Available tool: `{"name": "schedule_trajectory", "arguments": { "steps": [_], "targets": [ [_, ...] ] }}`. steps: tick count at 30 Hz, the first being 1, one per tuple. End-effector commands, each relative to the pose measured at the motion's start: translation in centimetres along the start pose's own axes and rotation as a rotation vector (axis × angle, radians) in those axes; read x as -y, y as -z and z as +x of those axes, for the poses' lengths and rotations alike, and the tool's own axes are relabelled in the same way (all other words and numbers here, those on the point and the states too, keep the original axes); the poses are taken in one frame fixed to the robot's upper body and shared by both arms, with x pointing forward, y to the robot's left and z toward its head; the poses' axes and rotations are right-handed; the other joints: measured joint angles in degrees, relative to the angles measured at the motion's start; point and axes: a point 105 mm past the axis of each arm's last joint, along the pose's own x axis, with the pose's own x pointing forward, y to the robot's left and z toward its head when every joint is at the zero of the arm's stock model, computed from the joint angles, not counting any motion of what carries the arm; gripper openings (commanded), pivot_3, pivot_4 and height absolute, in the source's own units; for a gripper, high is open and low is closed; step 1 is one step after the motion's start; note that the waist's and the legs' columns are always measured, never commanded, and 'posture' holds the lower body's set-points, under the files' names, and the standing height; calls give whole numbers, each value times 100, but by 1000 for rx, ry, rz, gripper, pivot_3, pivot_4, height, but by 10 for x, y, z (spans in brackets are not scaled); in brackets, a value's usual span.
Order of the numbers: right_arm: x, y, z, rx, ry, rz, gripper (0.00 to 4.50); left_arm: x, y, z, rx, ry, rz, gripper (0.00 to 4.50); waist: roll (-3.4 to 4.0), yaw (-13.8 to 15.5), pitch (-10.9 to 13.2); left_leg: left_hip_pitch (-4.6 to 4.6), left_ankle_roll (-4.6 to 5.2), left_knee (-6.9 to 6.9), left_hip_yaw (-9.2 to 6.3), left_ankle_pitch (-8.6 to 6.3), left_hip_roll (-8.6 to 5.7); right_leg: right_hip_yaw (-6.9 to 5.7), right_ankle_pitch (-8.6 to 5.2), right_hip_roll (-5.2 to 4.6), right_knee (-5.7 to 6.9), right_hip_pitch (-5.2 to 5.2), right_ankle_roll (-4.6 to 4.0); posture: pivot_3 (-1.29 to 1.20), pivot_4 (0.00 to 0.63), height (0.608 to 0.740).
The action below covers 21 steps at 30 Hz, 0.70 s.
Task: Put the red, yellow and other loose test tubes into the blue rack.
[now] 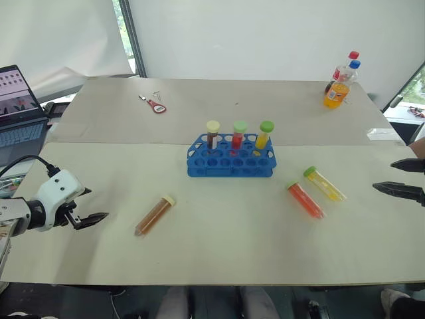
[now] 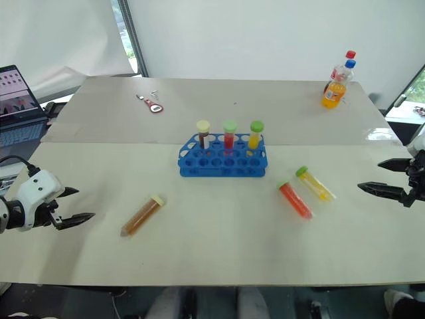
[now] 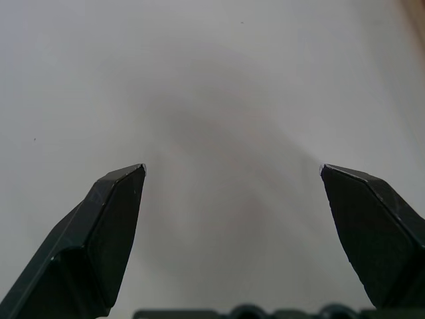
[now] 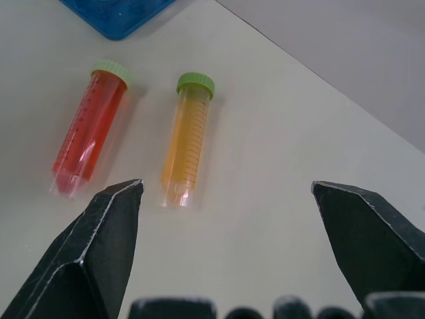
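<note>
Head stereo pair: high, facing forward and down, sharing the whole bench (image 1: 219, 246). Left wrist camera: close over bare bench surface. Right wrist camera: close above red tube (image 4: 88, 136) and yellow tube (image 4: 187, 139).

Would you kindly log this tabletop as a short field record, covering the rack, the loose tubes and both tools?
rack: blue rack, mid-table, three capped tubes upright in its back row
loose on the robot's right: red tube and yellow tube, lying side by side
loose on the robot's left: brown tube, lying flat
left tool: open, empty
right tool: open, empty
far corner: orange drink bottle
</note>
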Motion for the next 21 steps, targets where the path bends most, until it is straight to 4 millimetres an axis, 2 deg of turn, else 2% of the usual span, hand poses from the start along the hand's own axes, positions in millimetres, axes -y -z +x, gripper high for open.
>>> {"name": "schedule_trajectory", "arguments": {
  "steps": [1, 4, 7, 10, 14, 17, 21],
  "targets": [
    [6, -3, -3, 31, 27, -21, 4500, -9, -6, -8, 19, -45, 16, 4465, 0, 0, 0, 0, 0, 0, 0, 0, 0, 0, 0, 0, 0, 0, 0, 0, 150, 733],
    [5, 1, 2, 43, 31, -1, 4500, -13, 0, -12, 11, -60, 11, 4465, -1, -1, 0, 1, 0, 1, 1, 0, -1, 0, 0, 3, -1, 2, 0, 0, 150, 733],
    [6, -5, 9, 78, 48, 30, 4500, -17, -8, -11, 25, -62, 40, 4465, 2, -3, 0, 1, 0, 1, 2, 0, -1, 0, 0, 2, 2, 0, 0, 0, 150, 733],
    [2, -19, 23, 107, 31, 14, 4500, 0, -50, -1, 144, 55, 78, 4465, 1, 18, 1, 0, 0, 7, 2, 0, -3, 0, 0, 2, 7, 1, 0, 0, 150, 733],
    [-6, -42, 42, 73, -24, 1, 4500, 36, -108, 8, 289, 244, 189, 4465, 2, 17, 1, -6, -1, 14, -1, 1, -9, 1, 3, -2, 8, 3, 5, 0, 150, 733],
    [-4, -46, 61, -108, -23, 23, 4500, 66, -132, 16, 332, 376, 308, 4465, 5, -17, 1, -11, 0, 12, -2, 0, -15, 1, 4, 4, 5, -2, 6, 0, 150, 733],
    [-3, -50, 80, -235, -45, 78, 4500, 90, -151, 18, 389, 484, 404, 4465, 8, -47, 3, -23, 1, 11, -1, -1, -5, 5, 4, 25, 3, -18, -1, 0, 150, 733]
  ]
}}
